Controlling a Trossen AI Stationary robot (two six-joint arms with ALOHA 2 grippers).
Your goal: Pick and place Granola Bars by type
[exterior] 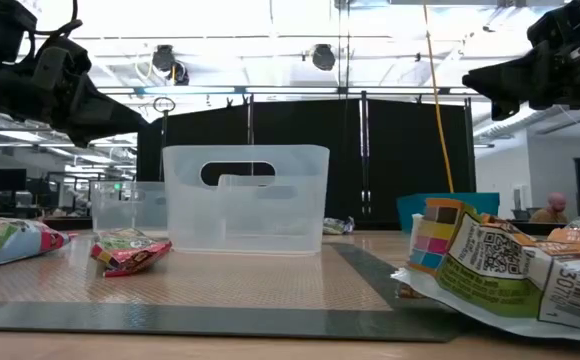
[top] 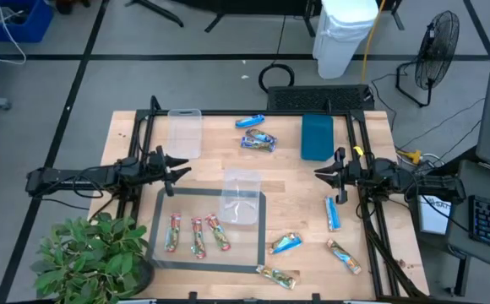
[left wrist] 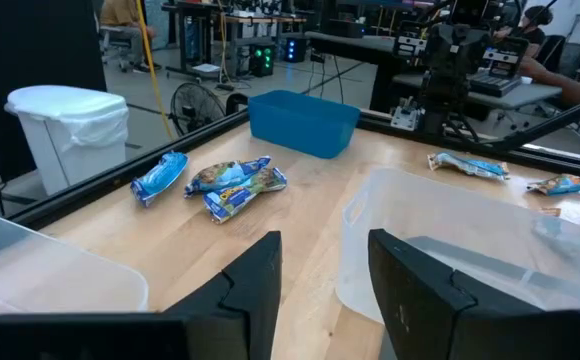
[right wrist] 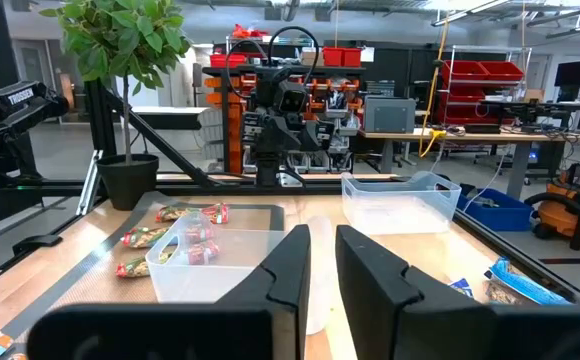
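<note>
Both arms hung idle. The left gripper (top: 180, 171) gaped empty and the right gripper (top: 319, 172) stood narrow, holding nothing. Granola Bars (top: 197, 234) lay scattered along the table's near edge and far side; a careless reach could knock the clear tub (top: 242, 197).

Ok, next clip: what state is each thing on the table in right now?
Left gripper: fingers open, empty, above the table.
Right gripper: fingers nearly together, empty.
Red-and-green bars: three lying on the grey mat.
Clear tubs: two, upright, empty.
Teal tray: empty.
Blue bars: loose on the table.
</note>
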